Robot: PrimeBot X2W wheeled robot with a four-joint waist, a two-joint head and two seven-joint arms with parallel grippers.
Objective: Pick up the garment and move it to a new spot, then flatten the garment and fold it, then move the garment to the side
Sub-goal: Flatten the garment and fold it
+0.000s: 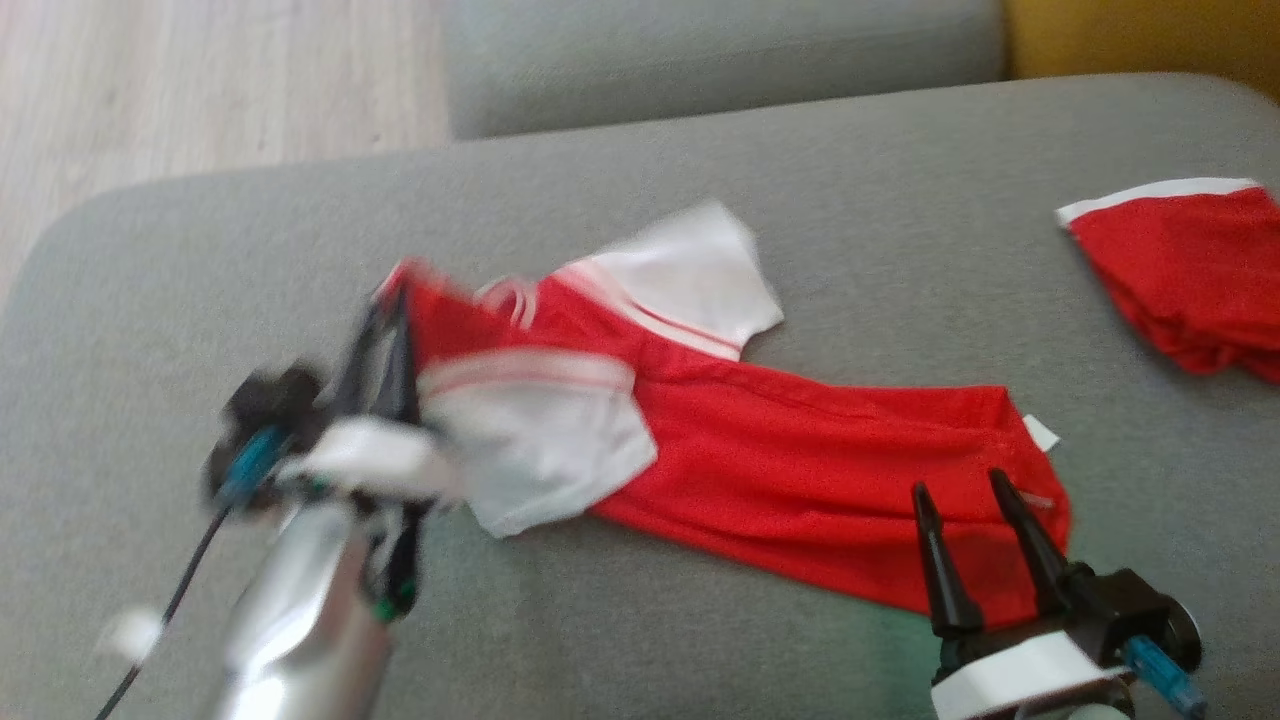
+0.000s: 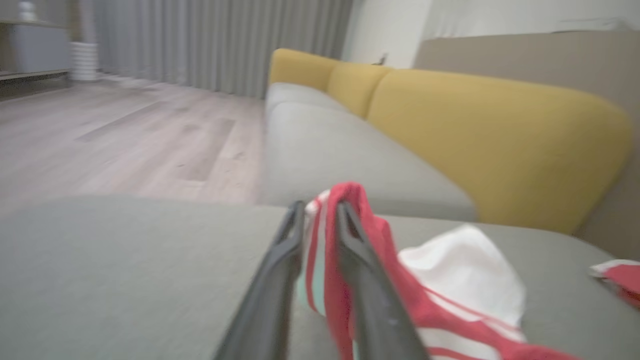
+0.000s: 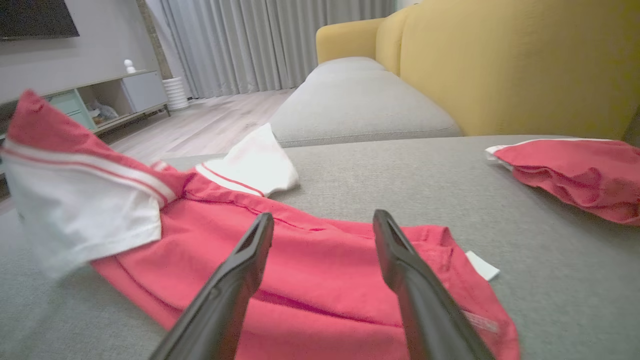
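Pinching the garment [image 1: 780, 450] at its shoulder, left gripper [image 2: 320, 209] clamped on it, right gripper [image 1: 960, 484] spread open over the garment hem

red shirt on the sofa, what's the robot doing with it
The robot is handling a red and white shirt that lies on a grey sofa cushion. Its left gripper is shut on the shirt's shoulder end and holds that end up off the cushion. Its right gripper is open, over the hem end, gripping nothing. A second red garment lies apart, off to the right.
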